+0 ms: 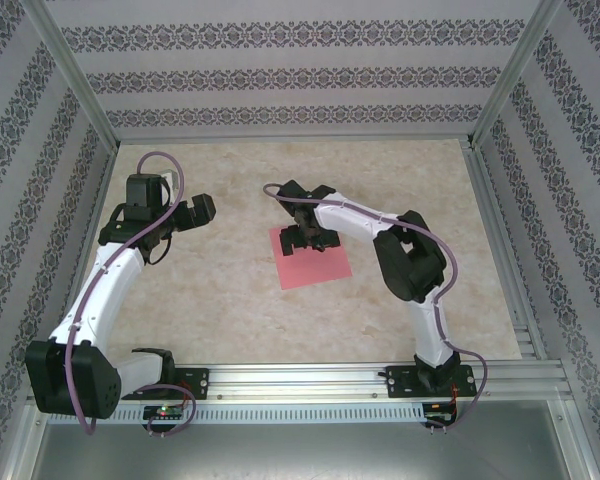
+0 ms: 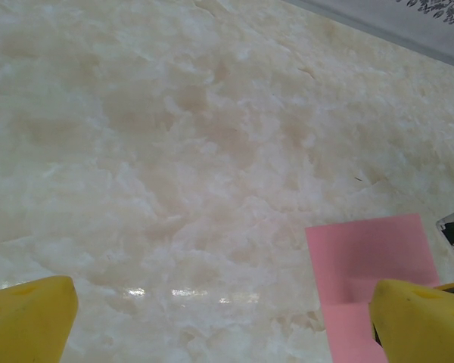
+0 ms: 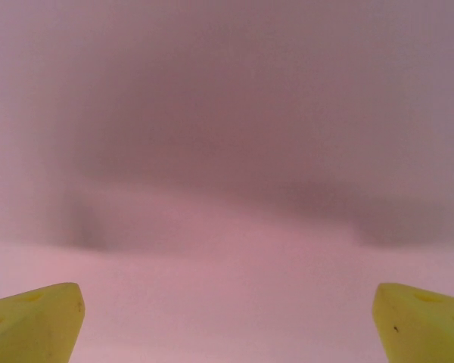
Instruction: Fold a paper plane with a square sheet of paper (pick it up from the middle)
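Ana: What is the right claw (image 1: 308, 238) doing?

Ben: It is let go. Its two yellow fingers (image 3: 36, 321) are spread wide with nothing between them. It sits low over the far half of the pink sheet of paper (image 1: 315, 266). Whether the tips touch the paper cannot be told.

Ana: And the left claw (image 1: 185, 212)?

Ben: Spread wide too, and holding nothing. It hangs over the bare counter (image 1: 220, 300), to the left of the paper and apart from it.

Ana: Where is the paper?

Ben: Flat on the counter, near the middle, a little toward the right edge.

Ana: What could go wrong?

Ben: Probably the pinch. The paper is thin and lies flat, so the fingers may only push it along or crumple it. The claw also looks nearer the sheet's far edge than its middle, so a lifted sheet may droop to one side.

Ana: How many things are there?

Ben: One sheet, two claws, one counter. The sheet is not a plane yet.
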